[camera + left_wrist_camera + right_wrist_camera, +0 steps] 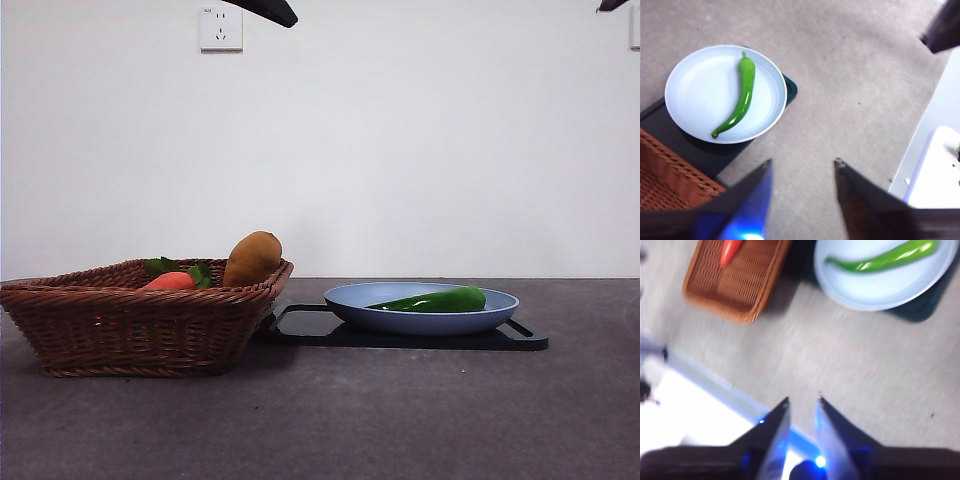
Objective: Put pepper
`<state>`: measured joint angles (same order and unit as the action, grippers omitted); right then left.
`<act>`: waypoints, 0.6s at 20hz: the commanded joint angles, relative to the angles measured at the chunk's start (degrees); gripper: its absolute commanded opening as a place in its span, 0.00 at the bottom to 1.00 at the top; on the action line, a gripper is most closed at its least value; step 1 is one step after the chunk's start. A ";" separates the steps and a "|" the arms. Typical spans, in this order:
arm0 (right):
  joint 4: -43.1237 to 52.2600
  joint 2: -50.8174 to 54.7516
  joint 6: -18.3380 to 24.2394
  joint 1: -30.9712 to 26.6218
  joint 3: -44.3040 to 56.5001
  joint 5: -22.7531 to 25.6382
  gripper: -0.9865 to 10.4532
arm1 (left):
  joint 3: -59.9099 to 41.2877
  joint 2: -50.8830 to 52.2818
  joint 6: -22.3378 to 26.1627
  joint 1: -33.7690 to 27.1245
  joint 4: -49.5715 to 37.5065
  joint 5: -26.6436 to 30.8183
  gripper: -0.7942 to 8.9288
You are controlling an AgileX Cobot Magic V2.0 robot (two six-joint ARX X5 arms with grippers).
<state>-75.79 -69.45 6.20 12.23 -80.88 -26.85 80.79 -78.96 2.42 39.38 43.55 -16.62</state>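
Pepper [440, 300] lies in blue plate [400, 322]; carrot [170, 282] & potato [252, 258] in basket [120, 330]; both pincers spread, empty

Off to one side I see a brown wicker basket [140, 315] sitting on the grey table [400, 420]. Inside it an orange-red vegetable [170, 282] lies with its green leaves [180, 268] just behind it, and a tan-yellow potato-like lump [252, 258] leans upright against the basket's far corner, rising above the rim. Just beside the basket a flat black tray [420, 340] with handle cutouts rests on the table, one end touching or nearly touching the wicker. A pale blue plate [400, 318] sits on that tray. Behind everything stands a plain white wall with a white socket [221, 28] high up.
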 commanded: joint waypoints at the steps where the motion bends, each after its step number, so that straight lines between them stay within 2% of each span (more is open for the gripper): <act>1: -1.44 -0.66 5.38 0.68 -1.07 -0.26 0.09 | 1.01 -0.61 0.66 0.24 -0.17 0.07 0.08; 5: 0.31 -0.66 5.57 0.66 -1.07 -0.26 0.09 | 1.01 -0.61 0.66 0.24 -0.37 0.04 0.09; 7: 1.46 -0.66 3.19 0.59 -1.07 -0.22 0.09 | 1.01 -0.61 0.66 0.24 -0.66 0.04 0.09; 12: 3.87 -0.66 3.30 0.52 -1.07 -0.04 0.09 | 1.01 -0.61 0.66 0.24 -4.28 0.02 0.09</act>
<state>-72.36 -69.47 9.82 12.69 -80.88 -26.89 80.79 -78.96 2.44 39.38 39.83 -16.62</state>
